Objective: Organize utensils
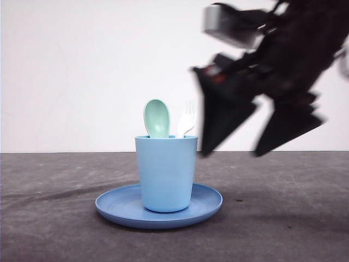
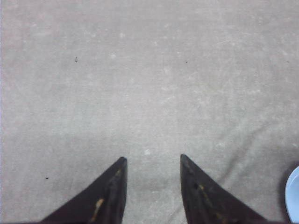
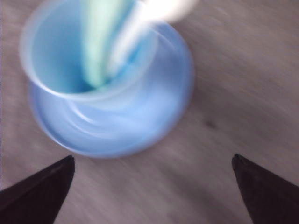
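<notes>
A mint-green spoon [image 1: 156,117] and a white fork [image 1: 186,118] stand upright side by side in a light blue cup [image 1: 166,172] on a blue round plate [image 1: 117,204]. The blurred right wrist view has the spoon [image 3: 100,42] and the fork [image 3: 140,23] inside the cup [image 3: 51,56] on the plate [image 3: 163,107]. My right gripper [image 1: 229,154] hangs in the air to the right of the cup, wide open and holding nothing, motion-blurred. In its own view the right gripper [image 3: 153,159] is over bare table beside the plate. My left gripper [image 2: 153,158] is open over bare table.
The table [image 1: 283,218] is a dark grey mat with a white wall behind it. An edge of the plate [image 2: 293,193] shows at the side of the left wrist view. Open table lies left and right of the plate.
</notes>
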You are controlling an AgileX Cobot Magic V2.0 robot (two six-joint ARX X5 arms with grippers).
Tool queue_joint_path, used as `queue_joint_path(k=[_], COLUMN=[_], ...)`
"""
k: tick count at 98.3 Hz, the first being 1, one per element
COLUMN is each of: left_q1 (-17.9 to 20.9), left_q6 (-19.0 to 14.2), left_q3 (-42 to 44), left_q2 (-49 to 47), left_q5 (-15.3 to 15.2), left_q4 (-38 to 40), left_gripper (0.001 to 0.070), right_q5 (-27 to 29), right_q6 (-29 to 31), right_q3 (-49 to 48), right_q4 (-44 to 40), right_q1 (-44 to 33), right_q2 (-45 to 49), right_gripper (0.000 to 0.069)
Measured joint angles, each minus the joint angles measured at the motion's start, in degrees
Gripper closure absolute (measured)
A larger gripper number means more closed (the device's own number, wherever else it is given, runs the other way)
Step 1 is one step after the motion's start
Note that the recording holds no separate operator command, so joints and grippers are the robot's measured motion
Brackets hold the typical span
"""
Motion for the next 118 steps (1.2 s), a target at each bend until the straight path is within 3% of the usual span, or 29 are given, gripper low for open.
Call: queue_joint_path(k=[32, 67, 110, 114, 118], left_q1=[0.0, 0.0, 0.0, 0.0, 0.0], left_q6=[0.0, 0.0, 0.0, 0.0, 0.0], left_q3=[0.0, 0.0, 0.0, 0.0, 0.0], left_q2=[0.0, 0.0, 0.0, 0.0, 0.0], left_q5=[0.0, 0.0, 0.0, 0.0, 0.0], left_q4=[0.0, 0.0, -0.2, -0.3, -0.5], left_gripper=[0.0511, 0.0511, 0.0514, 0.0539, 0.0595], right_q5=[1.4, 1.5, 1.4, 1.4, 1.5], right_q6=[0.0, -0.5, -0.7, -0.6, -0.7], right_q3=[8.9, 9.6, 9.6, 9.6, 9.6], right_q4=[-16.0, -24.9, -25.3, -25.7, -26.0], right_q1=[-16.4, -33.2, -34.2, -34.2, -34.2], right_q2=[-13.6, -21.7, -21.9, -21.9, -21.9], right_gripper=[0.001, 0.001, 0.0013, 0.0062, 0.018])
